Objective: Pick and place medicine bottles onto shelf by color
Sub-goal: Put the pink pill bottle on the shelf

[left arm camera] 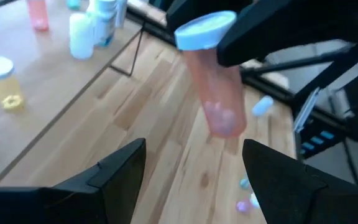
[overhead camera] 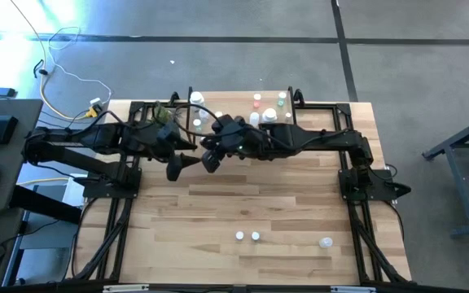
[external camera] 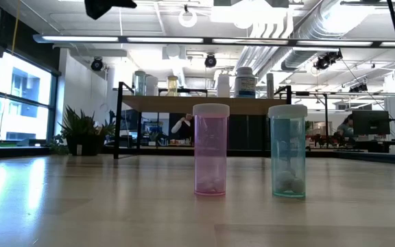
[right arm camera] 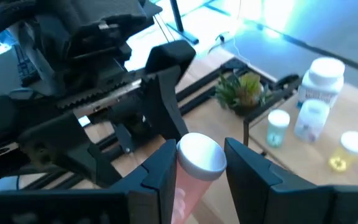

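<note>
My right gripper [right arm camera: 201, 163] is shut on a pink-orange bottle with a white cap [left arm camera: 219, 87], held in the air above the table's middle. My left gripper [left arm camera: 192, 149] is open and empty, close to the bottle, its fingers apart and touching nothing. In the high view both grippers meet mid-table, left [overhead camera: 175, 169] and right [overhead camera: 211, 159]. The shelf [overhead camera: 218, 104] stands at the far edge with several bottles on its board. A pink bottle [external camera: 211, 149] and a teal bottle [external camera: 288, 151] stand upright on the table near the front edge. My right gripper pinches the pink-orange bottle between its two fingers at the top end, just below the white cap [right arm camera: 199, 155]. One finger [left arm camera: 260, 28] shows on each side of the cap. The bottle hangs below the fingers, a little tilted, clear of the table.
A small green plant [right arm camera: 244, 90] stands at the shelf's left end. On the shelf are a large white bottle [right arm camera: 322, 78], a yellow one [left arm camera: 2, 81] and others. Three small bottles [overhead camera: 255, 236] stand near the table's front edge. Black frames run along both table sides.
</note>
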Robot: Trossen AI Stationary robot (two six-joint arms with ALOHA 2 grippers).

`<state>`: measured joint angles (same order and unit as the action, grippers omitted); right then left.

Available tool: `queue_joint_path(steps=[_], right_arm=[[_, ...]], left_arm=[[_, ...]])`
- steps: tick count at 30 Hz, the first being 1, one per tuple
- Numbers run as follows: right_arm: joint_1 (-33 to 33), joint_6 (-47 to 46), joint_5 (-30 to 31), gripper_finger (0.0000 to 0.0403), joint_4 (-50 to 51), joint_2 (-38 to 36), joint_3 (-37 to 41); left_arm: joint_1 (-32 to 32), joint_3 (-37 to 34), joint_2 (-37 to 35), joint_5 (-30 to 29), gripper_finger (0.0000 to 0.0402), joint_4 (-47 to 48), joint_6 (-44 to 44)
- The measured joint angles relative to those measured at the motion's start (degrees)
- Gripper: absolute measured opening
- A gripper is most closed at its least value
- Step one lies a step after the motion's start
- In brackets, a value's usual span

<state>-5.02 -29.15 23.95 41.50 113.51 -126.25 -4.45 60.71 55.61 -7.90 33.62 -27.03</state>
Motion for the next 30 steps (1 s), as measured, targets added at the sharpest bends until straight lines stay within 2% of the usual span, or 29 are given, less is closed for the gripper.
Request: queue_joint_path(steps=[8, 13, 18, 30], right_arm=[[0.00, 2.65, 0.21, 0.0108, -0.16, 0.00, -1.21], [0.00, 3.51, 0.16, 0.0108, -2.40, 0.00, -1.21], [0.04, 4.27, 0.23, 0.0108, -4.05, 0.00, -1.21], [0.31, 4.15, 0.06, 0.0108, -3.26, 0.02, -1.21]], left_arm=[[-0.15, 0.00, 0.00, 2.91, 0.0259, -6.83, 0.97], [-0.89, 0.01, 0.39, -0.12, 0.0259, -7.28, 1.08], [-3.03, 0.00, 1.98, 0.58, 0.0253, -8.31, 1.52], [-3.94, 0.00, 3.04, 1.92, 0.0153, -9.54, 4.99]])
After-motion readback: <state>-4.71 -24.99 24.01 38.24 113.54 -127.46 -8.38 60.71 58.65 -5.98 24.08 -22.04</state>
